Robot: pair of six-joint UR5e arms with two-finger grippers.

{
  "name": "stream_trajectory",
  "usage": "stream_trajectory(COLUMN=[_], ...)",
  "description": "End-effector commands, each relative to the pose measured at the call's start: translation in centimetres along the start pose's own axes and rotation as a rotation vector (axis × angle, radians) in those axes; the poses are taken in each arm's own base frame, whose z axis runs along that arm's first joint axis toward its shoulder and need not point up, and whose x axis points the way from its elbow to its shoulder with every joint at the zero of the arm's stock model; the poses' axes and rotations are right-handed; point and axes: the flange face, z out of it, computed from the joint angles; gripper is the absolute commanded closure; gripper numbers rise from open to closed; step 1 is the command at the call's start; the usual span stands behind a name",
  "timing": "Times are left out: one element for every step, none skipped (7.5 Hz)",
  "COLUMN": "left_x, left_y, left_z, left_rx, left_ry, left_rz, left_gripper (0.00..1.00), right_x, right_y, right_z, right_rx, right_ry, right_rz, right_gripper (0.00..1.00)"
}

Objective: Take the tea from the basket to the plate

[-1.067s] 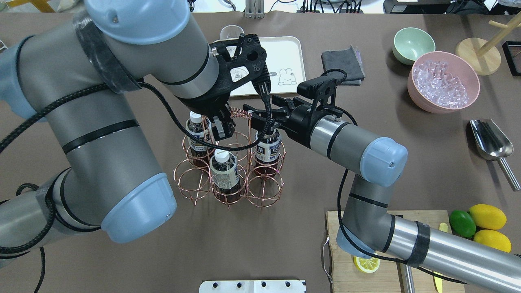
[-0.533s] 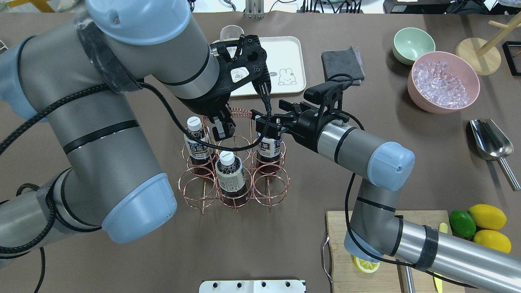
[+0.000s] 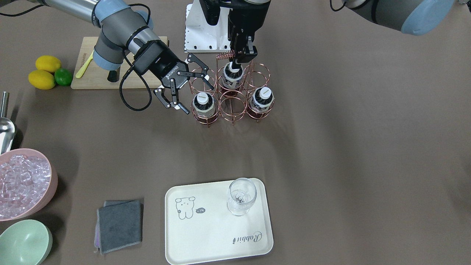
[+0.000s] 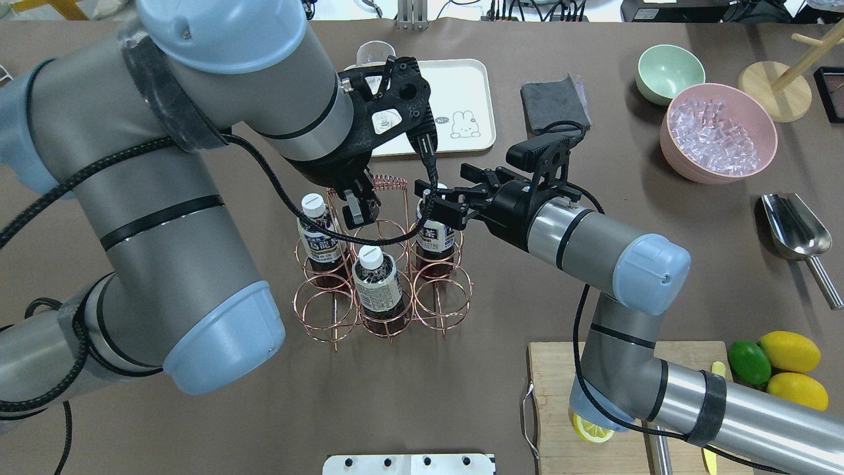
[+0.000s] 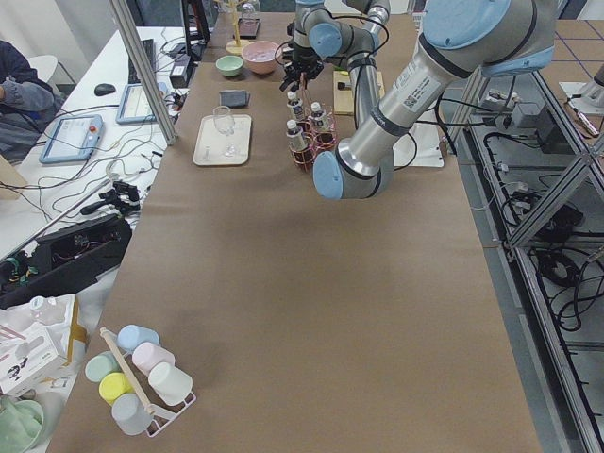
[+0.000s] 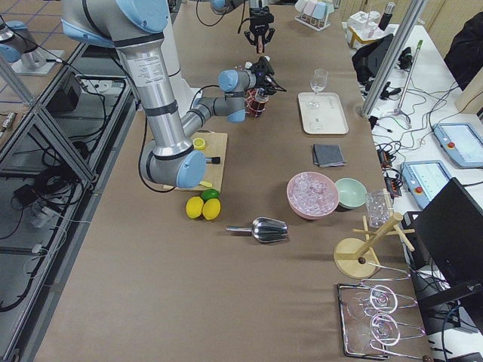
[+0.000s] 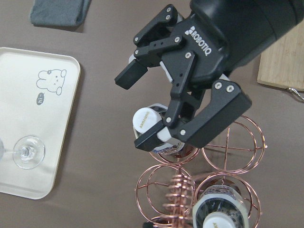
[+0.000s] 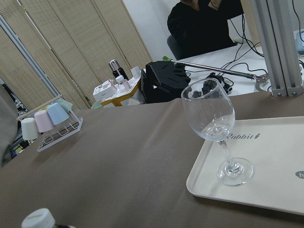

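Note:
The copper wire basket [image 4: 409, 310] stands mid-table with three tea bottles [image 4: 315, 237] [image 4: 376, 284] [image 4: 435, 237] upright in its cells. My left gripper [image 4: 359, 204] is shut on the basket's coiled handle [image 4: 389, 180], as the front view [image 3: 243, 56] also shows. My right gripper [image 4: 442, 185] is open, its jaws either side of the white cap of the far right bottle [image 3: 203, 105]; the left wrist view [image 7: 141, 108] shows the cap [image 7: 145, 121] close to the lower finger. The cream plate [image 4: 471, 86] lies beyond the basket and holds a stemmed glass [image 3: 241, 197].
A grey cloth [image 4: 554, 102] lies right of the plate. A green bowl [image 4: 669, 69], a pink tub of ice [image 4: 719, 132] and a metal scoop [image 4: 794, 227] sit far right. A cutting board [image 4: 547, 402], lemons and a lime [image 4: 749, 362] are near right.
My right gripper has drawn back to the right, still open around the far right bottle. The basket's foot has swung right and the bottles stand straighter. The left gripper has stayed put.

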Motion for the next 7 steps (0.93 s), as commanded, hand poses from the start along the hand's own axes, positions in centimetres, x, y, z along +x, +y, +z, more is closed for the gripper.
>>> stream_trajectory(left_x=[0.1, 0.1, 0.1, 0.2, 0.1, 0.2, 0.2], left_y=[0.1, 0.2, 0.2, 0.2, 0.3, 0.5, 0.7], left_z=[-0.1, 0.0, -0.1, -0.1, -0.2, -0.1, -0.1], left_rx=[0.002, 0.001, 0.003, 0.003, 0.004, 0.002, 0.002], left_ry=[0.0, 0.0, -0.001, 0.0, -0.003, -0.003, -0.003], left_rz=[0.001, 0.001, 0.001, 0.001, 0.004, 0.008, 0.008], left_gripper=[1.0, 1.0, 1.0, 1.0, 1.0, 1.0, 1.0], right_x=[0.0, 0.1, 0.3, 0.4, 0.6, 0.4, 0.4], right_y=[0.2, 0.3, 0.6, 0.8, 0.9, 0.8, 0.8], right_z=[0.2, 0.4, 0.8, 1.3, 1.6, 1.7, 1.7], right_rx=[-0.004, -0.006, -0.012, -0.014, -0.018, -0.016, -0.02], right_ry=[0.003, 0.006, 0.014, 0.018, 0.023, 0.022, 0.025], right_rz=[0.001, 0.0, -0.002, -0.005, -0.006, -0.006, -0.007], right_gripper=[0.05, 0.05, 0.08, 0.13, 0.19, 0.26, 0.28])
